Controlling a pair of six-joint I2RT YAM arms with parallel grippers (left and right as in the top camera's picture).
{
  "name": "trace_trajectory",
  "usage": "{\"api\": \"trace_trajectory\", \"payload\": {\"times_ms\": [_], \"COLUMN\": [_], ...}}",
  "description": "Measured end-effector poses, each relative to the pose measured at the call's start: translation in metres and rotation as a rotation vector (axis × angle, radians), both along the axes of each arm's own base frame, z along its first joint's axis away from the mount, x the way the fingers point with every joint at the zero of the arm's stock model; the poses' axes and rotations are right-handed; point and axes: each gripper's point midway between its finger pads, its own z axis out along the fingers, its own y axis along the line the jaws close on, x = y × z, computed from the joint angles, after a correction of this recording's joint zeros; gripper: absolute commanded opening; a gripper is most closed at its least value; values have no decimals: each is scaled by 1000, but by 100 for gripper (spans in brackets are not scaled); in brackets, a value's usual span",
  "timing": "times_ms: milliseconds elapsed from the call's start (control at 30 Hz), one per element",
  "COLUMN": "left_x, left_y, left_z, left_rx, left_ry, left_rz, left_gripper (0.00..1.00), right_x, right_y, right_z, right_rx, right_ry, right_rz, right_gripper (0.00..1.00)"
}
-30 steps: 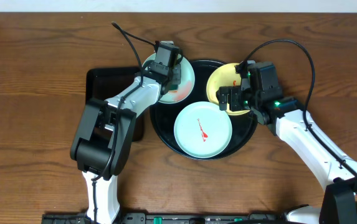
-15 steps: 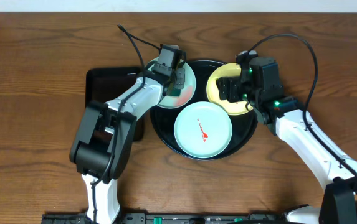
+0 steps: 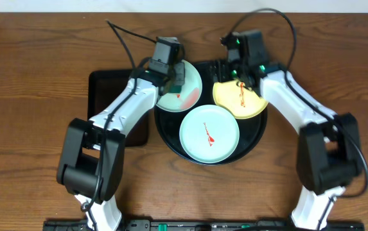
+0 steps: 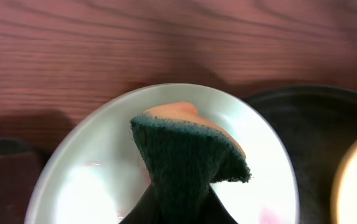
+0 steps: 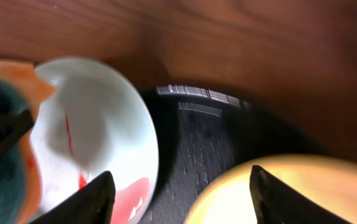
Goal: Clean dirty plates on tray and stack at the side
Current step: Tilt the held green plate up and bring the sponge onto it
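The round black tray [image 3: 168,131] holds three plates. A light blue plate [image 3: 190,90] [image 4: 97,168] at its far left carries a red smear. My left gripper [image 3: 173,70] [image 4: 178,214] is shut on a green and orange sponge [image 3: 179,78] [image 4: 187,155] above that plate. The pale yellow plate [image 3: 245,102] [image 5: 296,186] with a red streak lies at the far right. My right gripper [image 3: 227,72] [image 5: 181,199] hovers open over the tray between these two plates, holding nothing. A second light blue plate [image 3: 209,133] with a red streak sits in front.
A smaller rectangular black tray [image 3: 110,86] lies to the left of the round one, partly under my left arm. Brown wooden table [image 3: 36,128] surrounds both trays. Cables arc over the far side of the table.
My right arm swung from the yellow plate's right side round to its far edge, and its jaws narrowed somewhat. The left gripper shifted slightly back with the sponge.
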Motion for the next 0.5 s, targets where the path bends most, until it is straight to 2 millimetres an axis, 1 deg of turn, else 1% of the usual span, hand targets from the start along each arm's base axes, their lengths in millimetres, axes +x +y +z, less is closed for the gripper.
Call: {"api": "trace_trajectory", "payload": {"times_ms": [67,100,167,200,233,333,400,500], "left_x": [1,1,0,-1,-2,-4,-4,-4], "left_y": [8,12,15,15,16,15,14,14], "left_z": [-1,-2,-4,-4,-5,-6,-6,-7], "left_rx": [1,1,1,1,2,3,2,0], "left_ry": [9,14,24,30,35,43,44,45], "left_rz": [20,28,38,39,39,35,34,32], "left_gripper": [7,8,7,7,7,7,7,7], "right_x": [11,15,20,21,21,13,9,5], "right_y": [12,18,26,31,34,44,48,51], "right_z": [-3,-5,-13,-19,-26,-46,-54,-60], "right_rx": [-13,-17,-21,-23,-21,-22,-22,-24], "right_ry": [0,0,8,14,24,67,85,99], "right_rz": [33,49,73,83,95,131,146,161], "right_gripper": [54,54,50,47,45,43,40,34]}}
